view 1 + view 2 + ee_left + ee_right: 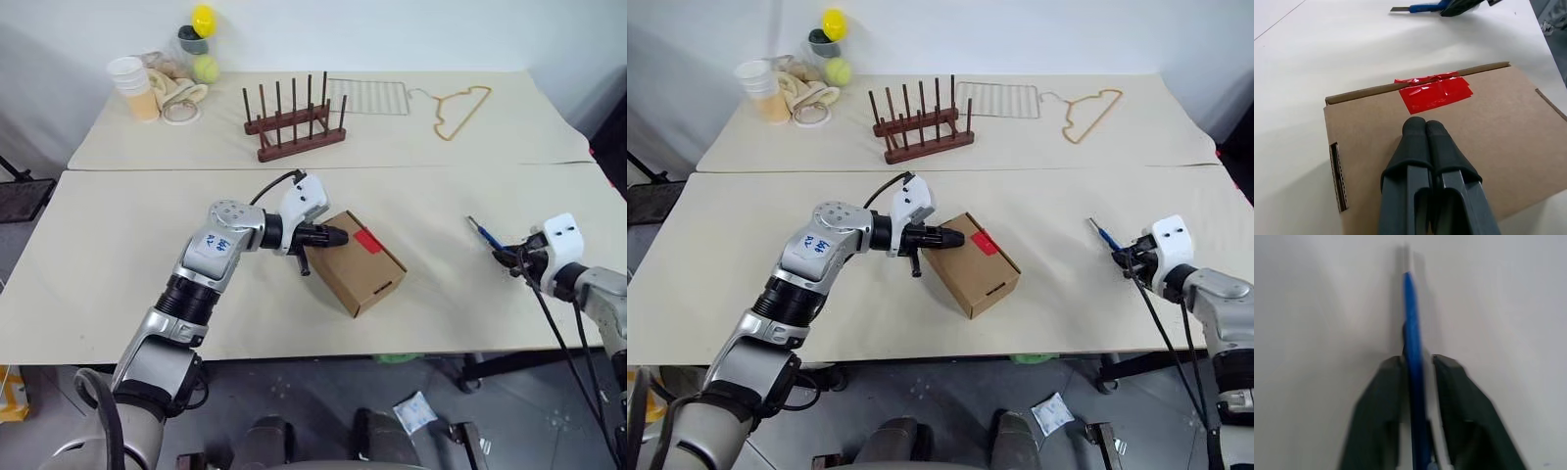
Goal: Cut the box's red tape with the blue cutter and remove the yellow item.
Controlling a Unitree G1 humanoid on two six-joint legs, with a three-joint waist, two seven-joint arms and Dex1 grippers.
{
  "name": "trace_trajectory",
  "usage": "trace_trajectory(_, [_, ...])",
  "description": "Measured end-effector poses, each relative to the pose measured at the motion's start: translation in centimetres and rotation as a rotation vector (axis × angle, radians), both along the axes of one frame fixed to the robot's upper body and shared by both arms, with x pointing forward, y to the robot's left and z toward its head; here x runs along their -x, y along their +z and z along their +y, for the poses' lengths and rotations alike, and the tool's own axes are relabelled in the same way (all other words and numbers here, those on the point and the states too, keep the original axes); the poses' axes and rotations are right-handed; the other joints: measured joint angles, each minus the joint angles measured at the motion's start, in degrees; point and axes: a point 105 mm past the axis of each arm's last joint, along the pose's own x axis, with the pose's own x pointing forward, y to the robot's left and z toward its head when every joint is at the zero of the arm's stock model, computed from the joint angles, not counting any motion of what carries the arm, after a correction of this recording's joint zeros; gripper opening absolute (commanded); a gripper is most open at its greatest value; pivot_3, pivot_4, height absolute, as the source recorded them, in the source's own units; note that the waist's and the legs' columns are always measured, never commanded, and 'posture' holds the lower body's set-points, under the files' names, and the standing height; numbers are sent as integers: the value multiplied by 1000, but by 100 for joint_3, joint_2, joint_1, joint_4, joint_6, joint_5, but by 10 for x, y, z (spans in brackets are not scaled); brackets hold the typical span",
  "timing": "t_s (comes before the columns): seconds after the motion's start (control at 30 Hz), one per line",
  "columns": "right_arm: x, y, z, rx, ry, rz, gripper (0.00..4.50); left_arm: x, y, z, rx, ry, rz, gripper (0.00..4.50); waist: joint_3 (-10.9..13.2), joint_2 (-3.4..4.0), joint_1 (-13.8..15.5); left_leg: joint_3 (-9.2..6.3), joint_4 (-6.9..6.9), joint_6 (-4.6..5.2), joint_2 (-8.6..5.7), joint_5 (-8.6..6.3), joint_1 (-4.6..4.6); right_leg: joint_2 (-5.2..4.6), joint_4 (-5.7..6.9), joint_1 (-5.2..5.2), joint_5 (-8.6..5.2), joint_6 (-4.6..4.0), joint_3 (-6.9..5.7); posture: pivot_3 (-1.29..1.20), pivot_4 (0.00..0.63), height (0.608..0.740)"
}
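box: brown carton sits on the near worktop, roughly in the middle, turned at an angle, flaps down, slot cut on its near right side

red tape: short strip stuck over the far top edge of the box – in the left wrist view it looks wrinkled, can't tell if it's sliced through

left tool: the left tool has its two black fingers squeezed together with nothing between them, tips pressing on the box top just short of the tape, coming in from the left

blue cutter: over on the right side of the worktop, well apart from the box – the slim blue stick pokes out toward the far left from the right tool

right tool: the right tool has the cutter running between its fingers, which stand a little apart; there seems to be a thin gap on either side in the blurry wrist view, so I can't tell if it's really gripping or just loose around it

far worktop: wooden peg rack, wire grid, a hanger, stacked cups, a yellow ball and a tennis ball in the far left corner

floor: small white packet under the near edge
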Motion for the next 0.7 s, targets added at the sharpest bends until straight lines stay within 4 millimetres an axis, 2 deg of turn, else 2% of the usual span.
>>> trace_trajectory(0.03, [2, 1, 0, 0, 19, -7, 2352, 2, 4, 4, 13, -20, -7, 0, 0, 0, -5, 0, -1, 0, 1, 0, -1, 0, -1, -1, 0, 0, -1, 0, 150, 740])
trace_trajectory(0.1, [8, 9, 0, -7, 68, -50, 3017, 10, 19, 24, 37, -56, -48, 0, 6, 11, -22, 0, -9, -1, 2, 0, -1, 0, -1, -6, 0, 0, -1, 0, 150, 740])
trace_trajectory(0.2, [19, 36, -1, -30, 147, -118, 3017, 17, 33, 57, 33, -54, -99, 0, 18, 31, -50, 4, -12, -1, 2, 0, 2, 0, -3, -6, 0, 0, 2, 0, 150, 740])
trace_trajectory(0.3, [30, 73, 19, -34, 310, -167, 3017, 20, 26, 89, -25, -2, -77, 0, 21, 36, -67, 4, -11, -2, 5, 1, 9, 4, 3, -3, 0, 0, 2, 0, 150, 740])
trace_trajectory(0.37, [33, 82, 38, -22, 399, -177, 2623, 23, 15, 99, -54, 16, -44, 0, 20, 33, -61, 2, -6, -2, 4, 1, 14, 3, 3, 4, 0, 0, 3, 0, 150, 740])
trace_trajectory(0.43, [27, 76, 62, 3, 466, -169, 2054, 28, 1, 105, -76, 37, -3, 0, 20, 30, -61, 2, -2, -2, 4, 0, 14, 2, 4, 4, 0, 0, 6, 0, 150, 740])
trace_trajectory(0.57, [8, 38, 112, 102, 560, -125, 648, 36, -35, 100, -130, 55, 85, 0, 20, 30, -9, -1, 0, -2, 0, 0, 0, 0, 9, -8, 0, 0, 6, 0, 150, 740])
trace_trajectory(0.63, [0, 28, 132, 146, 592, -133, 34, 36, -44, 93, -127, 65, 107, 0, 21, 31, 15, -5, 2, -2, -2, 0, -7, 0, 8, -12, 0, 0, 5, 0, 150, 740])
trace_trajectory(0.7, [-7, 25, 145, 193, 618, -159, 34, 34, -45, 82, -101, 78, 113, 0, 21, 31, 19, -11, 8, -2, -5, 0, -10, -1, 9, -9, 0, 0, 4, 0, 150, 740])
